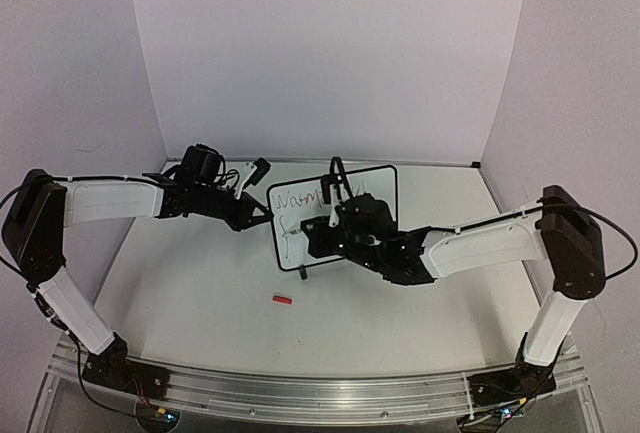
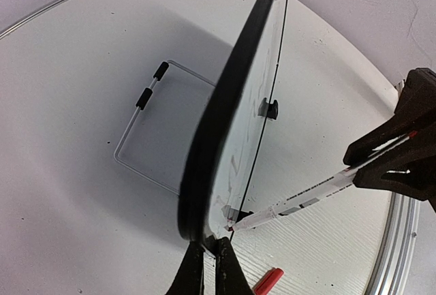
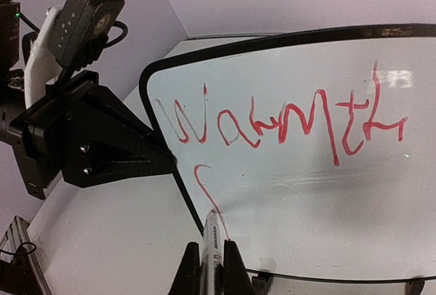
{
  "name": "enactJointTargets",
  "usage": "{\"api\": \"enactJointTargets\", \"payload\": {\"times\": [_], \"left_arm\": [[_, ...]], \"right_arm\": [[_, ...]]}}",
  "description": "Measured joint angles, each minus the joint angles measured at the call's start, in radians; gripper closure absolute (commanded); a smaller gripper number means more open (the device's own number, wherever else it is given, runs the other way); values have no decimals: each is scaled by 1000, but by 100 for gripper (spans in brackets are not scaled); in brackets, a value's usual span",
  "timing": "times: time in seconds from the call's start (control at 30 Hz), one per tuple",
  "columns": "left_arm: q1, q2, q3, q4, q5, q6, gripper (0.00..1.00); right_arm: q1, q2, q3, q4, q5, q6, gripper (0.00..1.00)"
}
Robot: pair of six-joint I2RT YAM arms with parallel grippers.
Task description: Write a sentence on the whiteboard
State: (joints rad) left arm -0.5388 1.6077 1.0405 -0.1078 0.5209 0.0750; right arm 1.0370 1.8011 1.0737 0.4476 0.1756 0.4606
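– White table (image 1: 200,293), pale lilac walls (image 1: 330,53) on three sides. Where's the whiteboard (image 1: 380,188)?
– Propped upright on its feet near the middle of the table, written face toward the right arm. The left gripper (image 2: 208,268) has its jaws pressed together on the black frame at the edge nearest the left arm, bracing it.
– And the other one?
– The right gripper (image 3: 209,264) is pinching a marker (image 3: 212,230), jaws tight on the barrel, tip touching the board.
– How far along is the sentence (image 3: 286,121)?
– One red word runs across the top; it reads like "Warmth". Under its first letter there is a single hooked stroke, and the marker tip sits partway down it. So I'd say the second line is only just starting: one word down, the rest to come.
– What does the next move call for?
– My guess: finish that letter, then carry the tip rightward across the bare lower half with light, even pressure, lifting between letters. The push goes into a thin board gripped at one edge, so the left grip must hold firm or the board may swing away and the strokes go faint.
– Anything in the way?
– A red cap (image 1: 282,300) lies on the table in front of the board, well apart from both arms. No worry.
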Motion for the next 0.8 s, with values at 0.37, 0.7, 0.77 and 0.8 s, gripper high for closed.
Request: {"api": "enactJointTargets", "payload": {"times": [0.37, 0.7, 0.77, 0.8], "left_arm": [[0, 0, 0, 0, 0, 0, 100], [0, 0, 0, 0, -1, 0, 100], [0, 0, 0, 0, -1, 0, 100], [0, 0, 0, 0, -1, 0, 100]], "right_arm": [[4, 0, -1, 0, 43, 1, 100], [7, -4, -19, 1, 70, 1, 100], [7, -8, -28, 0, 75, 1, 100], [7, -10, -32, 0, 78, 1, 100]]}}
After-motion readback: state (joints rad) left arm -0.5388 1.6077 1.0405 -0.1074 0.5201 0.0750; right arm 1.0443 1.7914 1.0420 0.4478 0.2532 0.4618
